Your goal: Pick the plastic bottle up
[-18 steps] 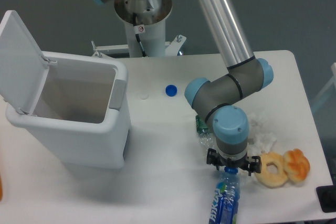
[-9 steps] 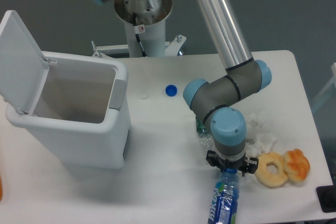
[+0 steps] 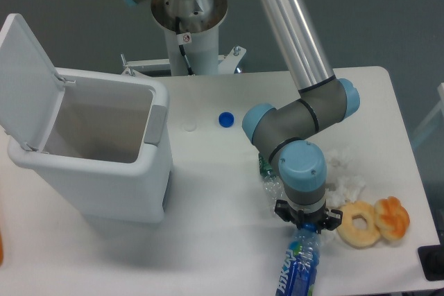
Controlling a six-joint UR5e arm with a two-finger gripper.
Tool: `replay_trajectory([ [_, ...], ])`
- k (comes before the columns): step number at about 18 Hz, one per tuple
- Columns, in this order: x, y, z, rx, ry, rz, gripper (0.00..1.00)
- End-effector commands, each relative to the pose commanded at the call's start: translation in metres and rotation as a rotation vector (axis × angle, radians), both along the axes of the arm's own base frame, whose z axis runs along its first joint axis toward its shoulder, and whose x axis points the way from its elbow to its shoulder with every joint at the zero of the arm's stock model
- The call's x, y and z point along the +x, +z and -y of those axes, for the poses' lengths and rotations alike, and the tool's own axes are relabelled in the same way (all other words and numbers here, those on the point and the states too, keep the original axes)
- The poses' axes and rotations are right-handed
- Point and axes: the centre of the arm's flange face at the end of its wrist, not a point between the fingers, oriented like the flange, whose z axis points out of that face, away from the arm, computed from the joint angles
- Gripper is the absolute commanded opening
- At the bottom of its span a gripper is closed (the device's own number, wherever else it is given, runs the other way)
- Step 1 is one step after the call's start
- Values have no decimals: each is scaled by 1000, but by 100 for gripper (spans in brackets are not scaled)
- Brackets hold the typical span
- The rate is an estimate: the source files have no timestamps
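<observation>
Looking down from the one camera, we see the gripper (image 3: 306, 222) sitting low over the top end of the plastic bottle (image 3: 299, 265), which lies flat near the front edge of the table (image 3: 222, 233). The arm points straight down, we think so its two fingers can come at the bottle's neck from each side. The fingers look pulled in close around that end, but the wrist hides them, so we cannot tell if they grip it. The open bin (image 3: 90, 150) waits well apart at the left.
</observation>
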Motion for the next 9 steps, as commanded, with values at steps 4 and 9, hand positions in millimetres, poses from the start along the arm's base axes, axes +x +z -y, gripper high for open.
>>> replay_trajectory([
  [4, -15, 28, 10, 37, -42, -19, 3],
  [9, -40, 74, 17, 51, -119, -56, 3],
])
